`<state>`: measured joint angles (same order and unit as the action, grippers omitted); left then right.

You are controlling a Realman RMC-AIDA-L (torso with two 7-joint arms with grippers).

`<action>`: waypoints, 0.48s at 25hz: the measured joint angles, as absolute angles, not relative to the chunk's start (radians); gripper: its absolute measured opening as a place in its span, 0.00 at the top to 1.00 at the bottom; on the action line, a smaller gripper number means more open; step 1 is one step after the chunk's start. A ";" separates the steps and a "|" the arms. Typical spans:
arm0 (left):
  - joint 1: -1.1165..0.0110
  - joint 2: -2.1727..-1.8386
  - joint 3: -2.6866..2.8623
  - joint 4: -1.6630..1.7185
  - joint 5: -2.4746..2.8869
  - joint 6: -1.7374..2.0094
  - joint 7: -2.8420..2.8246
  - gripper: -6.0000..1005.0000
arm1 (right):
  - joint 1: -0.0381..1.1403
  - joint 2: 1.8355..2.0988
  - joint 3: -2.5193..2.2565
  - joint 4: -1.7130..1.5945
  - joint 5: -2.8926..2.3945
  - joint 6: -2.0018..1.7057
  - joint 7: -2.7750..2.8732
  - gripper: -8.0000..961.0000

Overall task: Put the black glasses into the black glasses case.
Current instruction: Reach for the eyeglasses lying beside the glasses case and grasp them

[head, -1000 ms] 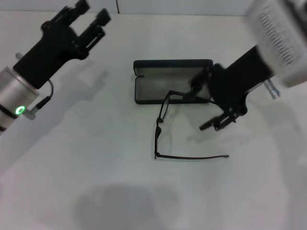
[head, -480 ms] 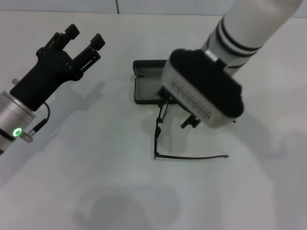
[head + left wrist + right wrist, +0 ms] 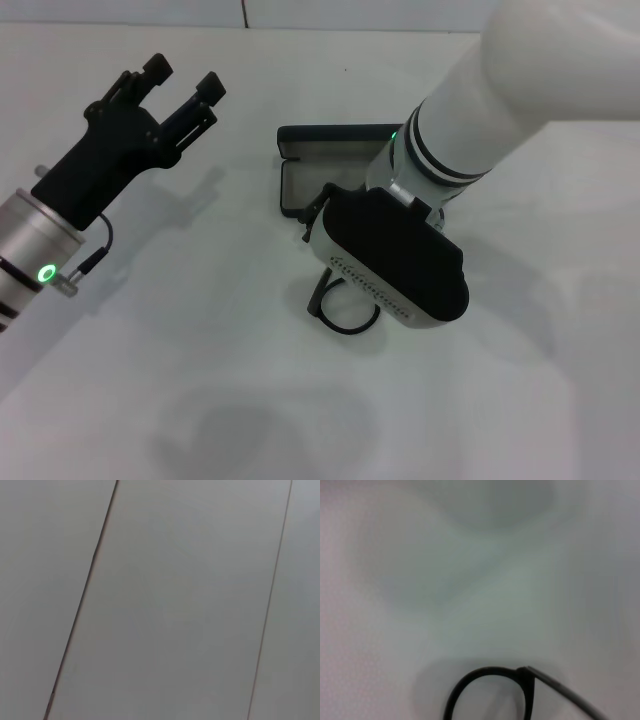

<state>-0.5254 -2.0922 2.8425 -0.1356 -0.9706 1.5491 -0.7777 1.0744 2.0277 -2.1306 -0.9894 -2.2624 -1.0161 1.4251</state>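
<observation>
The black glasses case (image 3: 298, 160) lies open on the white table, grey lining up, its right part hidden by my right arm. My right arm's wrist body (image 3: 390, 262) hangs low over the black glasses (image 3: 335, 318); only one round rim shows below it. The right wrist view shows a round rim (image 3: 470, 687) and a temple arm (image 3: 570, 696) on the table, close by. The right gripper itself is mostly hidden under the wrist. My left gripper (image 3: 183, 78) is open and empty, held up at the far left, away from the case.
The white table (image 3: 200, 350) stretches around the case and glasses. The left wrist view shows only a pale panelled surface (image 3: 175, 605) with thin dark seams.
My right arm has swung from the right of the case down over the glasses, covering most of them. The long temple arm that lay in front no longer shows. The left arm has hardly moved.
</observation>
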 joint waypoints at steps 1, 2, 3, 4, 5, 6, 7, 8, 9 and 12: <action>-0.529 -2.092 2.842 -0.134 -0.971 1.543 -0.778 0.19 | 1.071 2.028 -2.133 -0.994 -2.262 -1.010 1.426 0.29; -0.532 -2.092 2.842 -0.133 -0.971 1.538 -0.778 0.19 | 1.069 2.028 -2.132 -1.000 -2.264 -1.009 1.427 0.29; -0.535 -2.092 2.843 -0.133 -0.971 1.535 -0.778 0.20 | 1.066 2.028 -2.122 -1.007 -2.269 -1.010 1.427 0.29; -0.538 -2.091 2.842 -0.133 -0.971 1.532 -0.778 0.20 | 1.063 2.028 -2.111 -1.012 -2.274 -1.012 1.428 0.29; -0.541 -2.091 2.842 -0.133 -0.971 1.530 -0.778 0.20 | 1.060 2.028 -2.097 -1.015 -2.282 -1.014 1.428 0.29; -0.543 -2.091 2.842 -0.133 -0.971 1.529 -0.778 0.20 | 1.058 2.028 -2.083 -1.015 -2.287 -1.016 1.429 0.29; -0.546 -2.091 2.842 -0.134 -0.971 1.528 -0.778 0.20 | 1.057 2.028 -2.071 -1.015 -2.291 -1.018 1.429 0.29; -0.547 -2.090 2.842 -0.134 -0.971 1.527 -0.778 0.20 | 1.055 2.028 -2.066 -1.015 -2.292 -1.018 1.429 0.29; -0.548 -2.090 2.842 -0.136 -0.971 1.526 -0.778 0.20 | 1.052 2.028 -2.060 -1.015 -2.296 -1.018 1.429 0.29; -0.550 -2.089 2.842 -0.140 -0.972 1.524 -0.778 0.20 | 1.046 2.028 -2.047 -1.017 -2.300 -1.018 1.428 0.29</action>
<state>-0.5497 -2.0887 2.8424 -0.1404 -0.9723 1.5236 -0.7777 1.0457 2.0279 -2.0471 -1.0174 -2.3003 -1.0181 1.4283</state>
